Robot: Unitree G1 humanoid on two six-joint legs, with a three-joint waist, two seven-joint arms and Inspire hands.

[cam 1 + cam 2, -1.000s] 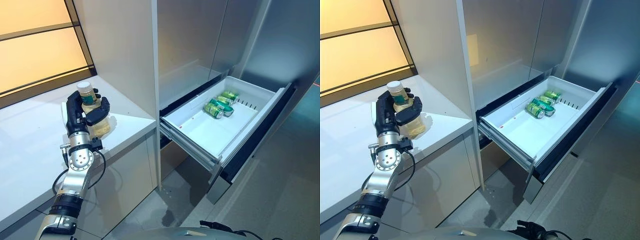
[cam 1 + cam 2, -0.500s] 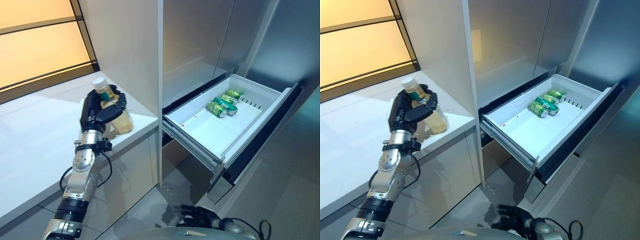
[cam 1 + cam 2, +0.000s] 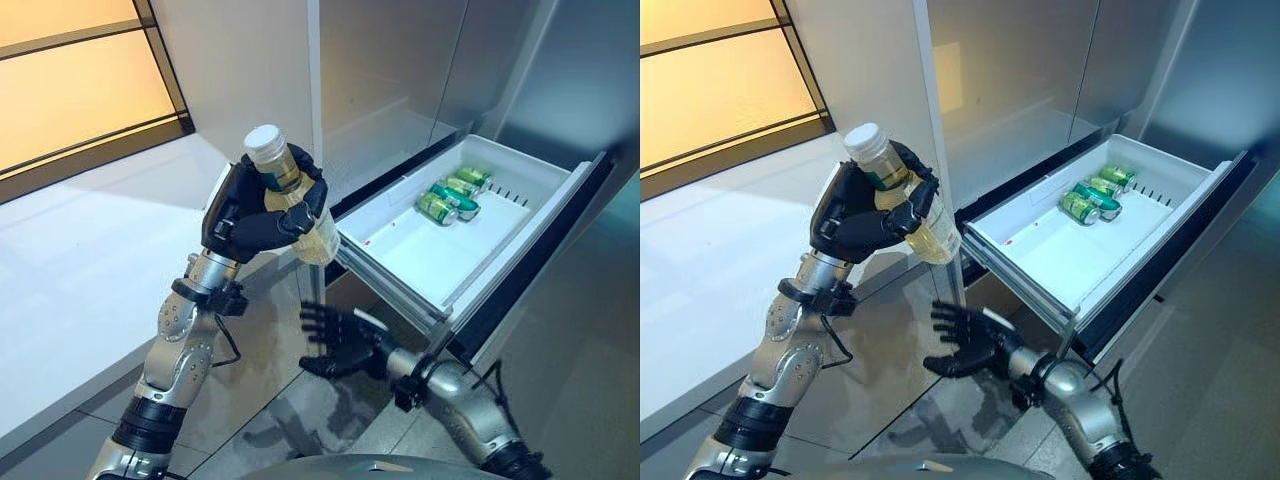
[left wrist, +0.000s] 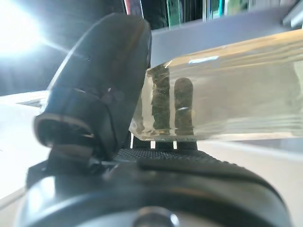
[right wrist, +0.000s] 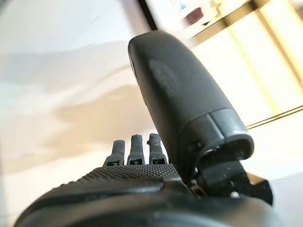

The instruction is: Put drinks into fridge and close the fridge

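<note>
In the centre of the frame we see the left hand (image 3: 255, 215) curled round a bottle (image 3: 295, 205) of pale yellow drink with a white cap, held tilted in the air clear of the white counter (image 3: 80, 270). Below it, the right hand (image 3: 335, 340) hangs with fingers spread, holding nothing. At right, the open fridge drawer (image 3: 455, 260) holds 4 green cans (image 3: 450, 198) lying at its far end.

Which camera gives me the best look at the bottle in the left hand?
The right eye view: the whole bottle, cap to base, in the left hand. The left eye view shows much the same. The left wrist view shows only its body; the right wrist view, nothing.
</note>
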